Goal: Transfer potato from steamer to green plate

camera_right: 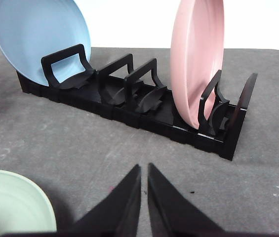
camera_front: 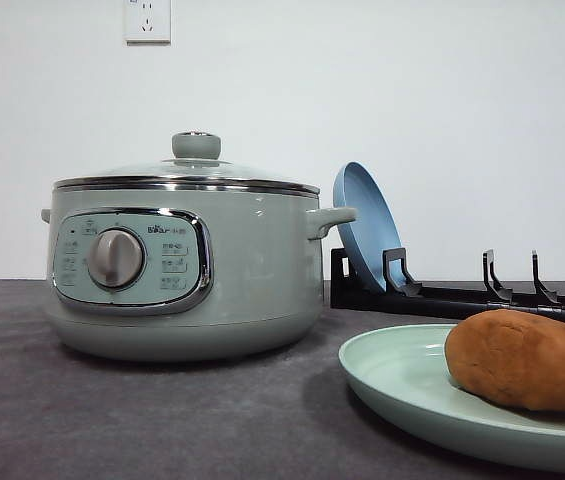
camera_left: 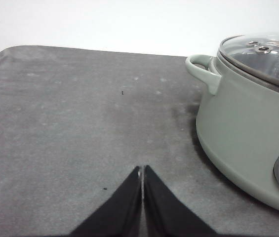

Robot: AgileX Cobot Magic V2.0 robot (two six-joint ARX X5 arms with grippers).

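Note:
The orange-brown potato (camera_front: 522,358) lies on the pale green plate (camera_front: 392,375) at the front right of the table. To its left stands the sage-green steamer (camera_front: 252,270) with its glass lid (camera_front: 196,145) on. In the left wrist view my left gripper (camera_left: 142,169) is shut and empty over the grey table, with the steamer (camera_left: 243,123) off to one side and apart from it. My right gripper (camera_right: 144,167) is shut with nothing held, low over the table. The green plate's rim (camera_right: 11,205) sits beside it.
A black dish rack (camera_front: 462,295) stands behind the green plate, with a blue plate (camera_front: 365,225) upright in it. In the right wrist view the rack (camera_right: 144,111) holds the blue plate (camera_right: 35,34) and a pink plate (camera_right: 196,59). A grey mat covers the table.

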